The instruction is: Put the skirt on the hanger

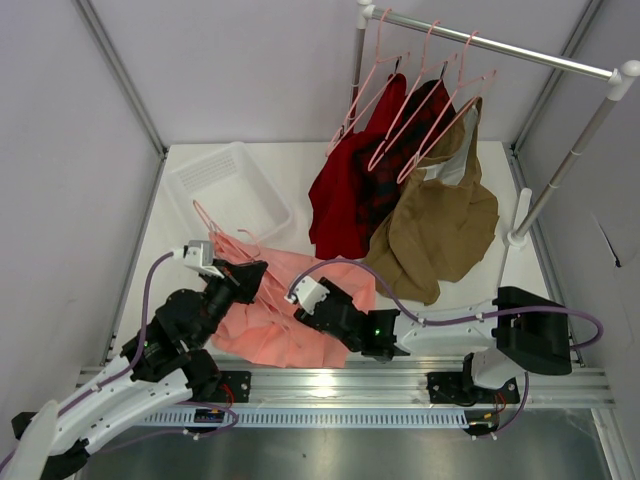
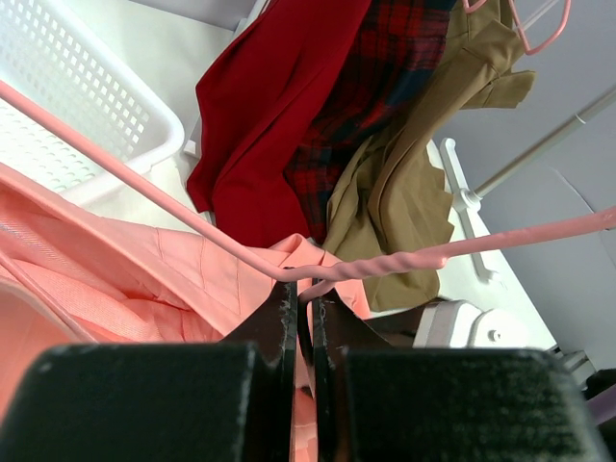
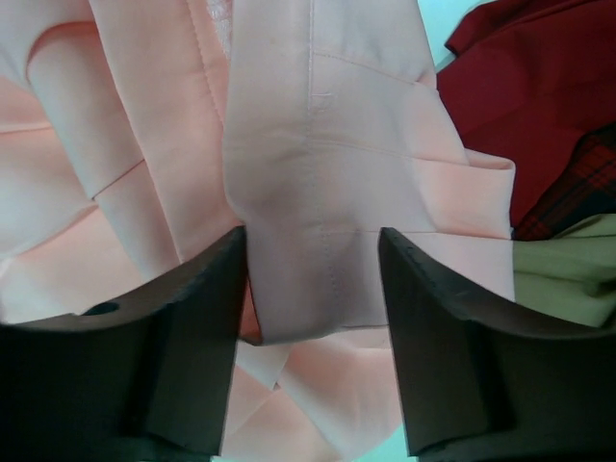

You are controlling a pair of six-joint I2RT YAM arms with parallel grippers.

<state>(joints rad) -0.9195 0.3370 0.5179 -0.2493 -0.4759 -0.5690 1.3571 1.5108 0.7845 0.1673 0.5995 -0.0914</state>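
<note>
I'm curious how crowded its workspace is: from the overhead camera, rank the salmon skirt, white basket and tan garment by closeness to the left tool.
1. Salmon skirt, right under the left tool.
2. White basket, behind it.
3. Tan garment, hanging far right.

The skirt (image 1: 290,310) lay crumpled on the tabletop (image 1: 300,165) near its front edge, between the two arms; the hanger (image 2: 385,262) lay across the skirt's far-left corner, just in front of the basket (image 1: 225,185), which sat at the back left; the left end effector (image 1: 248,272) met the hanger's neck at the skirt's left side; the right end effector (image 1: 305,293) sat over the skirt's right half, a fold between its fingers; behind and to the right, three garments (image 1: 400,170) hung side by side from the rail (image 1: 490,45), over the tabletop's back-right part.
</note>
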